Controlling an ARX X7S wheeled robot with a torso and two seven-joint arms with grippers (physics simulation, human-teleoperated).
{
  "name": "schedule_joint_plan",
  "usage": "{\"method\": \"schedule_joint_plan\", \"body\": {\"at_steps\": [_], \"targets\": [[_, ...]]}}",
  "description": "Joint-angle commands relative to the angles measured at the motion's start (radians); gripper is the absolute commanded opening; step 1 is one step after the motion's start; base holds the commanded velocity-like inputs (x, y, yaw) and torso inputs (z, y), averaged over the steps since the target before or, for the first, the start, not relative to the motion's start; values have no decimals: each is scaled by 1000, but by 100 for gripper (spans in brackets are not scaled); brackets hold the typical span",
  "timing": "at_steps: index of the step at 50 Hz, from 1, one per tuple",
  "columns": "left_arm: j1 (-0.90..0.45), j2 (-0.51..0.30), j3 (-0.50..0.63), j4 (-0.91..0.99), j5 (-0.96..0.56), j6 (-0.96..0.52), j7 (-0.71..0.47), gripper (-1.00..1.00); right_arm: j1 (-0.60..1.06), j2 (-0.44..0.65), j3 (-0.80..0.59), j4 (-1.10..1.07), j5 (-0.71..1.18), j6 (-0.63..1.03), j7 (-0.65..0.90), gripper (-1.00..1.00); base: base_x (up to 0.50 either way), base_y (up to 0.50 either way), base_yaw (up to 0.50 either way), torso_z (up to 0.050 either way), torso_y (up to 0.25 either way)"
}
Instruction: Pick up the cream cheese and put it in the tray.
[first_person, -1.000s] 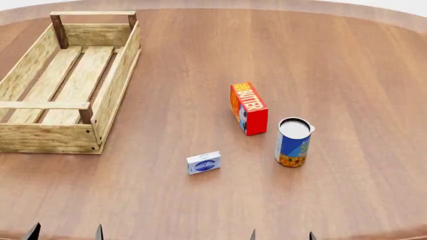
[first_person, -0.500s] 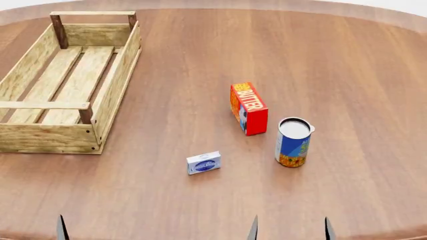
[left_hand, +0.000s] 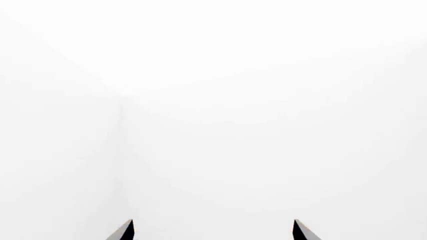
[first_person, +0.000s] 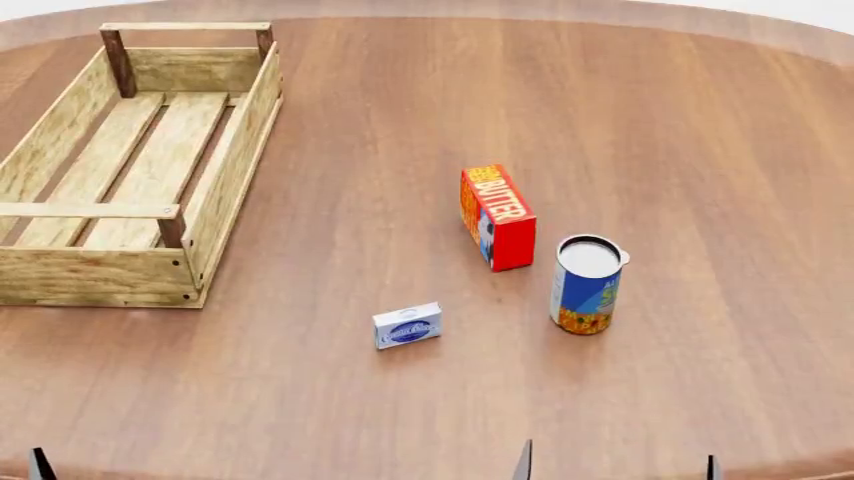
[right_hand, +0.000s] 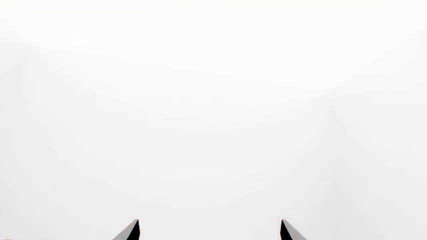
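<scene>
Most of both arms lay outside every view.

In the head view only dark fingertip slivers poked up at the bottom edge: the right end effector (first_person: 617, 468) showed two tips, well apart, while the left end effector (first_person: 40, 466) showed a single tip, its other finger cut off. Both wrist views faced blank white, with just two fingertip points each at the frame edge, left (left_hand: 212, 231) and right (right_hand: 209, 230). The tray (first_person: 230, 160) ran past the left edge. The desk (first_person: 694, 150) was cropped on the left and right. The logo lettering on the cream cheese (first_person: 407, 326) was too small to read.
</scene>
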Motion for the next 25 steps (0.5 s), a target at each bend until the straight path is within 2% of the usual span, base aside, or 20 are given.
{"method": "schedule_joint_plan", "body": {"at_steps": [1,7,25], "targets": [[12,-7,0,10,33,37,-39,100,-10,1,0,-15,-54,-31,43,100,0,0,0,0,0],[17,-12,3,21,33,36,-48,100,-8,2,-4,-18,-67,-10,50,100,0,0,0,0,0],[10,-28,12,17,35,35,-72,100,-7,19,-31,-23,-76,-3,67,100,0,122,0,0,0]]}}
